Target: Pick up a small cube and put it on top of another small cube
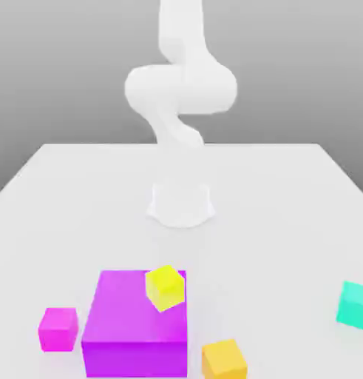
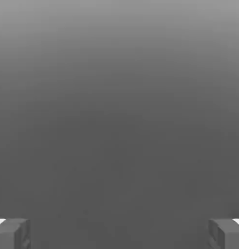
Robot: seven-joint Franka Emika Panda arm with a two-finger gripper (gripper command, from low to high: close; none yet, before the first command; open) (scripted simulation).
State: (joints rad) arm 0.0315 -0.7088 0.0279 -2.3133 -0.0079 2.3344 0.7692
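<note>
Nearest the exterior camera: small orange cube [image 1: 224,360], plain-faced, at the front edge, just beside the big purple cube [image 1: 136,326] on the exterior view's right. Small magenta cube [image 1: 58,329] just beside that purple block on the exterior view's left. Bright yellow small cube [image 1: 165,287], plain, turned cornerwise, up against the purple block's far right top edge; resting flat on top. Small teal cube [image 1: 354,304], plain turquoise-green, much the same size as the other little ones, off alone at the exterior view's right edge, well apart from the yellow one. All on a white table [image 1: 273,192]. White arm [image 1: 180,89] rising behind from its round base [image 1: 181,203], bent high above the tabletop. Gripper [image 2: 119,233] with fingers [image 2: 12,233] spread wide at either side of the hand view, nothing between them, grey blank ground beyond. No lettering, labels or marks readable on any cube
</note>
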